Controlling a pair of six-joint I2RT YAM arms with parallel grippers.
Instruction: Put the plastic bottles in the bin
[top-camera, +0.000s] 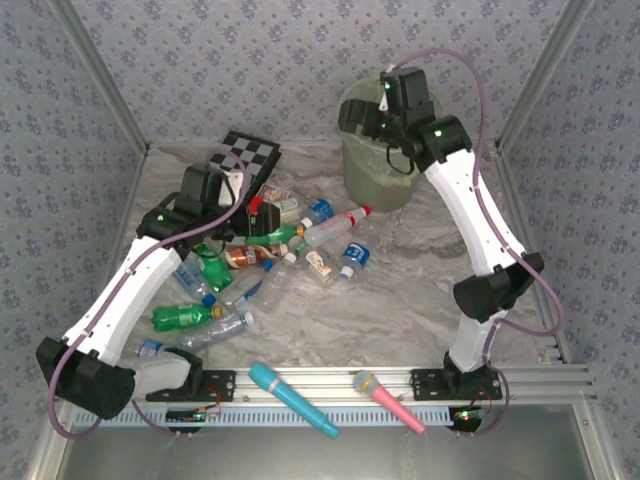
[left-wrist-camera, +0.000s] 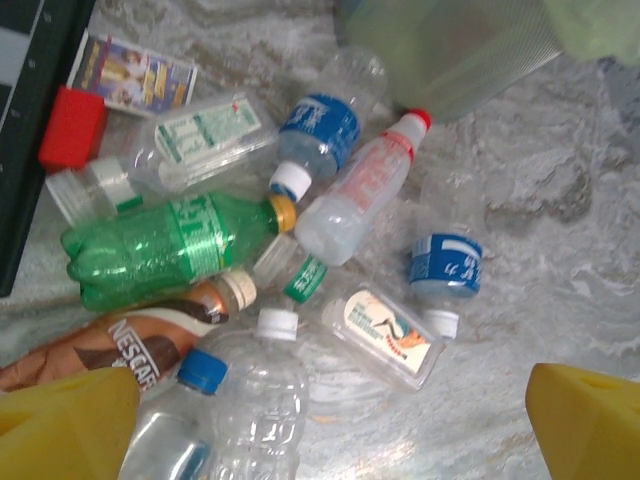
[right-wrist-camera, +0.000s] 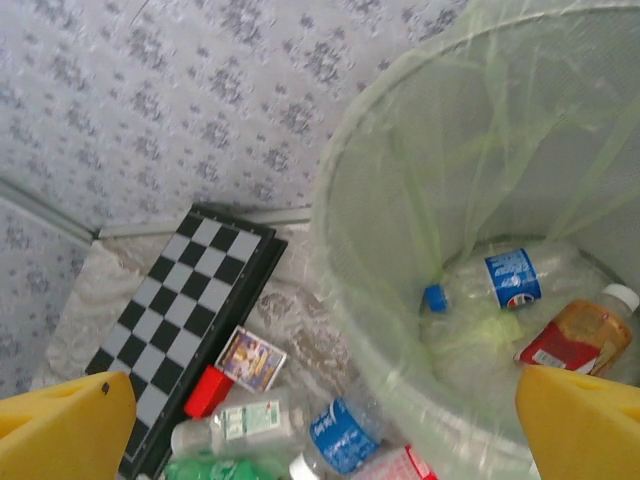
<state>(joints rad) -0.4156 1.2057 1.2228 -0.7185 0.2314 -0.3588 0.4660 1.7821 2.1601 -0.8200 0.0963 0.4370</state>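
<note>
Several plastic bottles (top-camera: 335, 228) lie heaped on the marble table, left of centre. My left gripper (top-camera: 268, 222) hovers open over the heap. In the left wrist view, a clear white-capped bottle (left-wrist-camera: 260, 385) lies below the open left gripper (left-wrist-camera: 325, 430), with a green bottle (left-wrist-camera: 160, 245), a brown bottle (left-wrist-camera: 130, 345) and a red-capped bottle (left-wrist-camera: 360, 190) beyond. The pale green bin (top-camera: 372, 180) stands at the back. My right gripper (top-camera: 368, 120) hangs open above the bin's rim (right-wrist-camera: 340, 200), nothing between its fingers. A blue-labelled bottle (right-wrist-camera: 510, 280) and a brown bottle (right-wrist-camera: 575, 340) lie inside.
A chessboard (top-camera: 245, 155) lies at the back left, with a red block (left-wrist-camera: 72, 125) and a card (left-wrist-camera: 135, 72) beside it. A cyan microphone (top-camera: 290, 398) and a pink microphone (top-camera: 385, 398) rest on the near rail. Patterned walls close three sides.
</note>
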